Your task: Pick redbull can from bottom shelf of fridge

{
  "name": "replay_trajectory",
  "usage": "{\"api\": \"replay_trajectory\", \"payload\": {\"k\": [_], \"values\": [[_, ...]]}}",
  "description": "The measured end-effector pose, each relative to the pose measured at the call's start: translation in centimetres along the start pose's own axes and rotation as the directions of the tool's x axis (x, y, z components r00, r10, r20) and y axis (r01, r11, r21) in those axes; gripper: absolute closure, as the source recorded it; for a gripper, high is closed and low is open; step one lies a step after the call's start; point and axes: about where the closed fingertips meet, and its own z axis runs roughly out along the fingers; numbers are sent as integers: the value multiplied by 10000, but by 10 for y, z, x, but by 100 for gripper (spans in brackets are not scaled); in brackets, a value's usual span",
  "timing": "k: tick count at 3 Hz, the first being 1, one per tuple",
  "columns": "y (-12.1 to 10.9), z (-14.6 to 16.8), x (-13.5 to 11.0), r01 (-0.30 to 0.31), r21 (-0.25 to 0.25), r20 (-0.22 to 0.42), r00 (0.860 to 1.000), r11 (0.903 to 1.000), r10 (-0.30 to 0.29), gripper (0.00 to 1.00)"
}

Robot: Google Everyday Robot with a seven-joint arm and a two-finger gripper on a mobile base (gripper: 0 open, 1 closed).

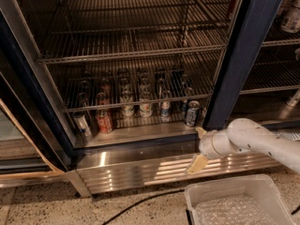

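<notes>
The fridge (243, 55) stands open, with chrome wire racks above. On the bottom shelf (140, 134) stand several cans. The redbull can (165, 108), slim, blue and silver-white, is in the front row right of centre. A darker navy can (192, 113) is to its right, and a red can (104, 121) and a silver can (82, 123) are at the left. My gripper (198, 148) is on the white arm at the lower right, in front of the ribbed steel base panel (140, 168). It is below and right of the redbull can. Its tan fingers (197, 163) are spread apart and empty.
A grey plastic bin (197, 196) stands on the floor at the lower right, under my arm. A black cable (140, 201) runs across the speckled floor. The navy frame post is just behind the gripper. The fridge door (23, 107) hangs open at the left.
</notes>
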Motion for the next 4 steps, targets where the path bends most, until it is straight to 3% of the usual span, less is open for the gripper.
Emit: {"api": "replay_trajectory", "payload": {"k": [1, 2, 3, 4], "values": [[-19, 17, -7, -145, 156, 747, 9971, 9998, 133, 0], [-44, 25, -12, -327, 745, 1899, 9816, 9967, 181, 0], [-59, 28, -13, -548, 1370, 2909, 9567, 9890, 127, 0], [-51, 32, -12, -609, 1450, 2943, 9556, 9876, 157, 0]]}}
